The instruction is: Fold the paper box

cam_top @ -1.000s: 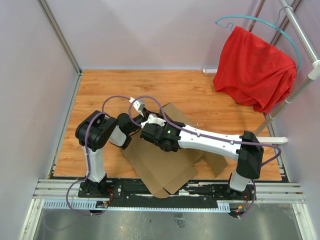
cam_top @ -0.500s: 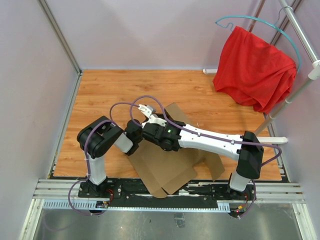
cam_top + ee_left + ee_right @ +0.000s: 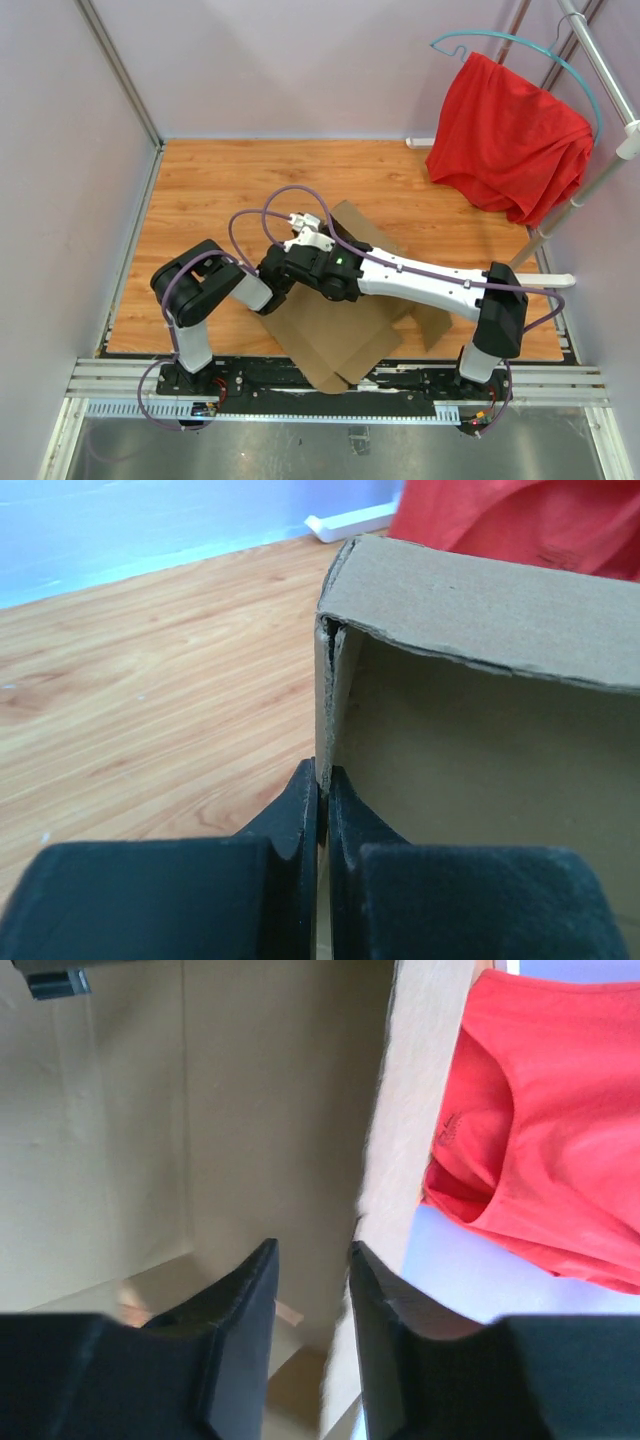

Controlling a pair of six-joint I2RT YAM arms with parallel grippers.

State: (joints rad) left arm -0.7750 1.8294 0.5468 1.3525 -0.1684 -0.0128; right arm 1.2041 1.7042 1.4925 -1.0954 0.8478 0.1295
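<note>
Black-and-white left arm (image 3: 200, 295) folds its elbow above its base at near left and reaches right. The left gripper (image 3: 320, 780) has its black fingers pinched tight on a wall of the plain brown cardboard paper box (image 3: 480, 730). White right arm (image 3: 420, 282) stretches low from near right toward the middle, wrist beside the left's. The right gripper (image 3: 312, 1260) has its fingers parted.

The paper box (image 3: 330, 335) lies on the counter (image 3: 200, 190), one wall inside the left gripper (image 3: 318, 790); the cloth (image 3: 510, 140) hangs beyond the right gripper (image 3: 312, 1260).
</note>
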